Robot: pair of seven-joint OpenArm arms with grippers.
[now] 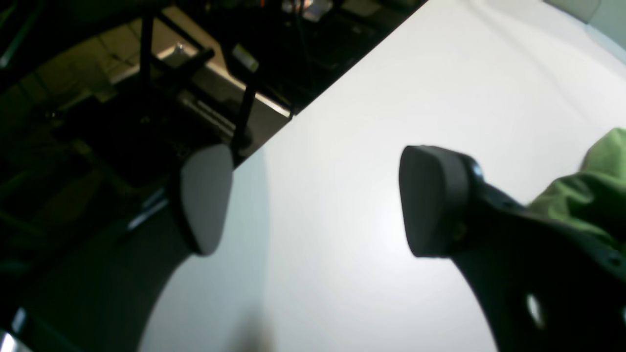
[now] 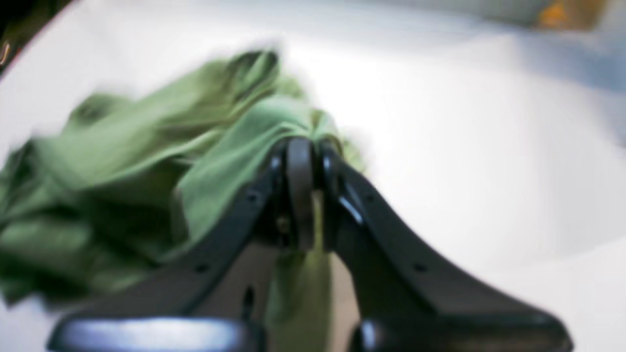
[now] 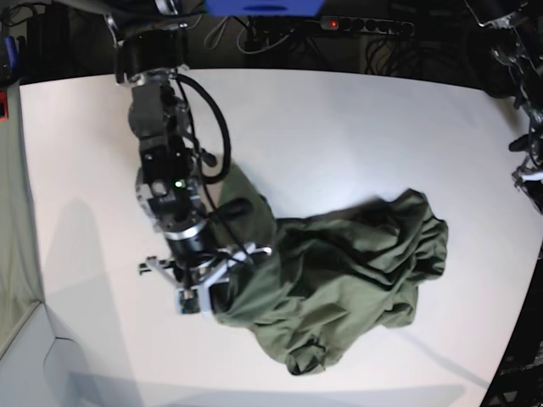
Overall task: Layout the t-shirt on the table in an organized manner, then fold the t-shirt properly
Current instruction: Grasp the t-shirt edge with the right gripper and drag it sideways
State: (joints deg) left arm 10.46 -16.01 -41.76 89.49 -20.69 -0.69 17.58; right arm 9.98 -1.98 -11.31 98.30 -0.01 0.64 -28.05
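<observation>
A power strip (image 3: 365,25) with a red light lies behind the far edge, among dark cables (image 3: 280,38). A blue box (image 3: 263,7) sits at the top. A grey cloth strip (image 3: 10,229) hangs along the left edge. Black frame legs (image 1: 146,54) stand on the floor.

The olive-green t-shirt (image 3: 339,271) lies crumpled in a loose, wrinkled heap, nowhere near flat. It sits on the white table (image 3: 339,127), right of centre, one edge bunched up at its left.
</observation>
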